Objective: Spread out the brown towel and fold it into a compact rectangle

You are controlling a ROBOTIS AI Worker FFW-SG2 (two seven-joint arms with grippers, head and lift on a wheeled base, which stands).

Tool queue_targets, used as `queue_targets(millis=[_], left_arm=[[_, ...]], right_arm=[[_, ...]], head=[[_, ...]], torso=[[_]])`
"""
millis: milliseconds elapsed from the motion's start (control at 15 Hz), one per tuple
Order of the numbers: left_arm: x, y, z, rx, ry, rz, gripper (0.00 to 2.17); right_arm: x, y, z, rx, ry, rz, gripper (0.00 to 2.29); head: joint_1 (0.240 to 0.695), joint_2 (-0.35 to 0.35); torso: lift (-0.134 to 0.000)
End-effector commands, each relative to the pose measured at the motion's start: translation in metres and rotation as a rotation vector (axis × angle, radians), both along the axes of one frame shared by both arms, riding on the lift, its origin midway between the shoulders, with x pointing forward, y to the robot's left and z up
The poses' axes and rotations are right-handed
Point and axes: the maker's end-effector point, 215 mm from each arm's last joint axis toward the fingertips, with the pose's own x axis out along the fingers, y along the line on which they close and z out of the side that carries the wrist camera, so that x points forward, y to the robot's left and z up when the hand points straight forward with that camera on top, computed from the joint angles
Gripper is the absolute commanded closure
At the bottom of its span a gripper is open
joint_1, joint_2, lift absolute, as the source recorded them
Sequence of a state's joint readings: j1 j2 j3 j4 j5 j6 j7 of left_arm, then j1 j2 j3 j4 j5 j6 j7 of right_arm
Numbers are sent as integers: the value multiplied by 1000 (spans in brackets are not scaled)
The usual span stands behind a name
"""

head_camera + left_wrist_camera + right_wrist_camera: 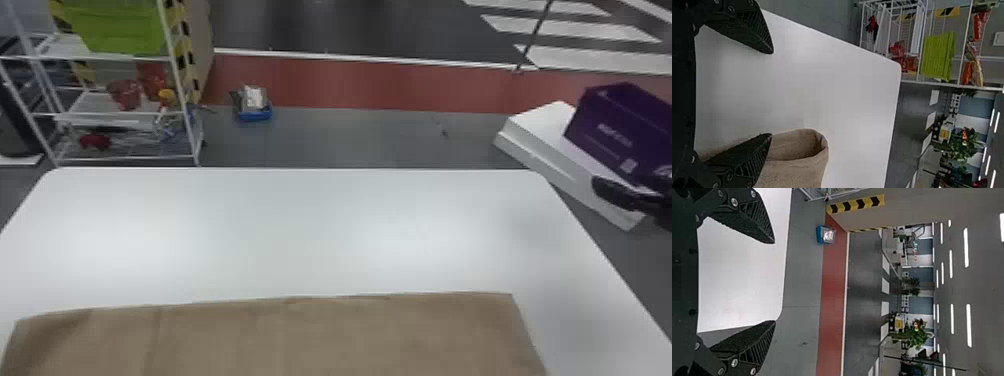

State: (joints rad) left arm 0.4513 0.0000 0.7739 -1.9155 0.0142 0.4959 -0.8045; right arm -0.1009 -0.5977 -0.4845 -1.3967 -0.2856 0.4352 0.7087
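Left wrist view: your black flat-fingered left gripper (771, 93) wide, near brown cloth towel (799, 170); your matching right gripper (774, 282) wide.

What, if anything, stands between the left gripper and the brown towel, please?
Nothing visible does. In the left wrist view, the open left gripper has the brown towel just beyond one finger, with no object between them.
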Motion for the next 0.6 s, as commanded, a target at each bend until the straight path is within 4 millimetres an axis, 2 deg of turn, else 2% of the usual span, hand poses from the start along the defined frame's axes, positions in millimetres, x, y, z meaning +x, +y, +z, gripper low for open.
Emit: queue_targets(millis=[0,67,200,333,467,533], left_arm=[[1,16,15,17,-27,27,147],[-1,16,22,15,-30,19,147],[-12,-1,28,-80,-22,7,151],[-19,-12,38,-117,-4,-22,171],[-25,-33,38,-185,-1,-62,194],[-23,-36,37,-185,-4,-69,194]], right_arm=[[0,3,-7,-8,17,6,178],[-1,3,-7,-10,17,7,178],[-1,-1,-5,-18,20,5,178],[0,2,-10,-25,23,15,178],[0,1,-12,-31,20,17,178],[1,3,-13,-35,22,23,178]], head=[[695,-116],[695,-108],[695,-96],[695,-113],[695,-129],[695,-140]], torso=[[-124],[-124],[-124],[-124],[-124],[-124]])
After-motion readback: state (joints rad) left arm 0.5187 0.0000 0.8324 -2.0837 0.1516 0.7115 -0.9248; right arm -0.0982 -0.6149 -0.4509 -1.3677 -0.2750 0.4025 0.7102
